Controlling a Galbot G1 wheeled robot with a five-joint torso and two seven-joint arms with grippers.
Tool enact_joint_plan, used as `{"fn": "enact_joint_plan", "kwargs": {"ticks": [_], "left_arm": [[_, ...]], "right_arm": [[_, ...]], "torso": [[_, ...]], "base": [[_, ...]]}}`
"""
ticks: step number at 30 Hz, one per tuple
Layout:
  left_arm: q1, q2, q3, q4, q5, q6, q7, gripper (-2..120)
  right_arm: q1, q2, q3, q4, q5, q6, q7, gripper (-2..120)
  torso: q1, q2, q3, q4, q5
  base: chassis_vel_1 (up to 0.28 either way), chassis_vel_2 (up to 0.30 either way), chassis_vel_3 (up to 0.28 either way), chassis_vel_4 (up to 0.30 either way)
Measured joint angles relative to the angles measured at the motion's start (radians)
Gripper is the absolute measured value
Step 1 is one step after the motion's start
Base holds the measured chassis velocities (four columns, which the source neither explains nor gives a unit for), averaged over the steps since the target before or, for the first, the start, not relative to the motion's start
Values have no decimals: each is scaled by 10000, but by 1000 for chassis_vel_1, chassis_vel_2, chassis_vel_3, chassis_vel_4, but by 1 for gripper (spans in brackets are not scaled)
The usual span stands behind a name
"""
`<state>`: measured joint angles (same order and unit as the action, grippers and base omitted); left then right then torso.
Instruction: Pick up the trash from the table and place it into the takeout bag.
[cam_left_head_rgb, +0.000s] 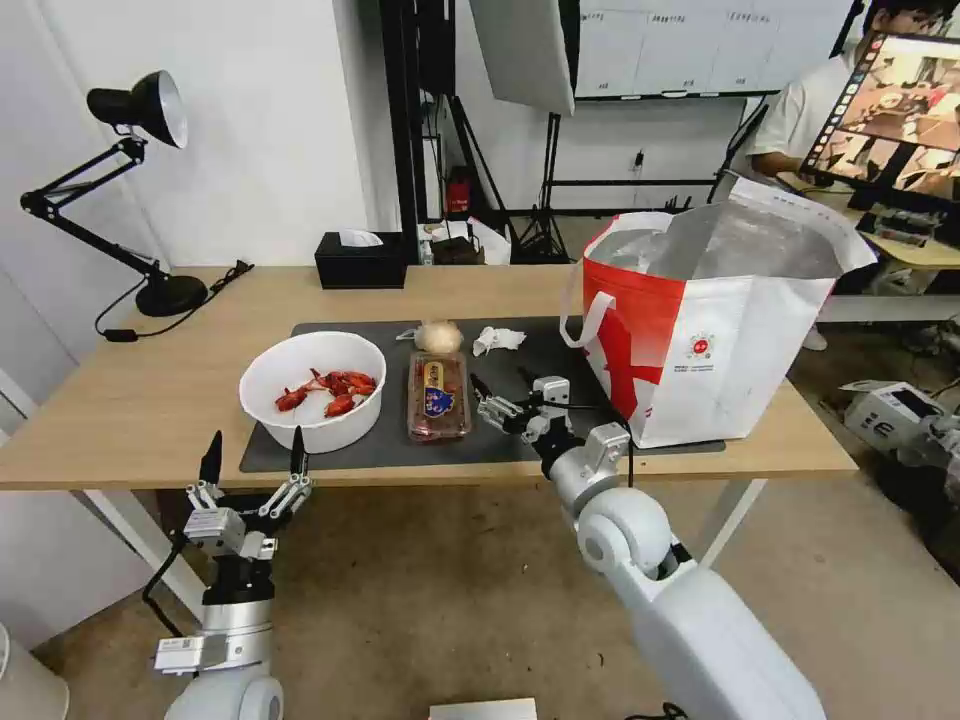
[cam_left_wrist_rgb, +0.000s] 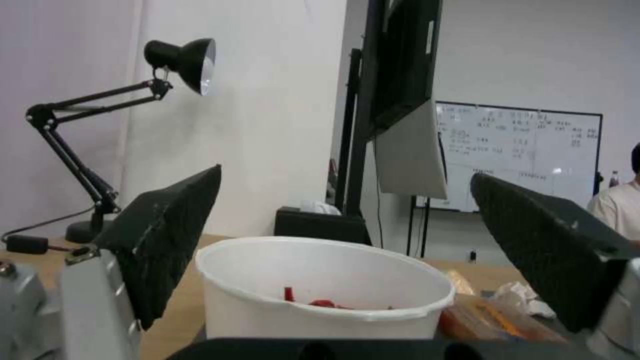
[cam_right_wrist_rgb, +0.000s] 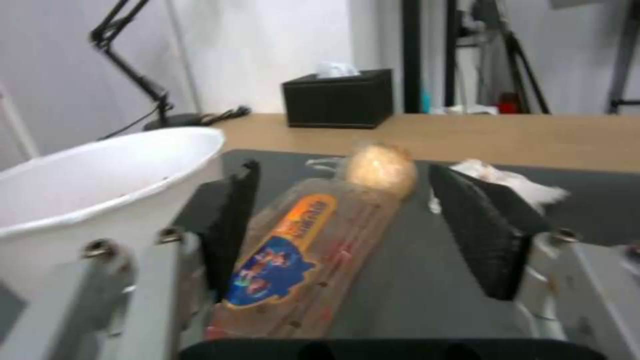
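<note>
On the dark grey mat (cam_left_head_rgb: 560, 360) of the table (cam_left_head_rgb: 130, 400) stands a white bowl (cam_left_head_rgb: 313, 390) holding red crayfish shells. Beside it lie a clear clamshell tray (cam_left_head_rgb: 438, 397), a beige wrapped ball (cam_left_head_rgb: 438, 336) and a crumpled napkin (cam_left_head_rgb: 497, 340). The takeout bag (cam_left_head_rgb: 715, 320) stands open at the table's right end. My left gripper (cam_left_head_rgb: 253, 455) is open, above table height at the front edge and facing the bowl (cam_left_wrist_rgb: 320, 285). My right gripper (cam_left_head_rgb: 505, 388) is open just right of the tray. In the right wrist view the tray (cam_right_wrist_rgb: 293, 255) lies against one finger, partly within the open gap.
A black tissue box (cam_left_head_rgb: 360, 260) sits at the table's back edge, and a black desk lamp (cam_left_head_rgb: 150, 200) with its cable stands at the back left. A white device (cam_left_head_rgb: 890, 415) lies on the floor right of the table.
</note>
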<state>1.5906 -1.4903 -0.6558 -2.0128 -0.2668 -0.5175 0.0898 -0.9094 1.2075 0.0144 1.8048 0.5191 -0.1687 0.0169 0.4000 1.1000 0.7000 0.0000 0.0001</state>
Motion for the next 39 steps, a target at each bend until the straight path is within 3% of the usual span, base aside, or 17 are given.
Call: {"fn": "enact_joint_plan", "kwargs": {"ticks": [6, 17, 39], "left_arm": [[-6, 84, 64, 6, -378, 71, 9, 100], [-19, 203, 199, 51, -906, 270, 12, 100], [-67, 253, 305, 133, -1309, 415, 22, 100]], "right_arm": [[664, -221, -634, -656, -94, 40, -676, 41], [1921, -307, -1553, -1902, -219, 93, -900, 2], [2953, -391, -2199, -2344, 142, -809, -1085, 0]], "torso": [[0, 0, 0, 0, 0], [0, 0, 0, 0, -2], [0, 1, 0, 0, -1]], "base": [[0, 0, 0, 0], [0, 0, 0, 0], [0, 0, 0, 0]]}}
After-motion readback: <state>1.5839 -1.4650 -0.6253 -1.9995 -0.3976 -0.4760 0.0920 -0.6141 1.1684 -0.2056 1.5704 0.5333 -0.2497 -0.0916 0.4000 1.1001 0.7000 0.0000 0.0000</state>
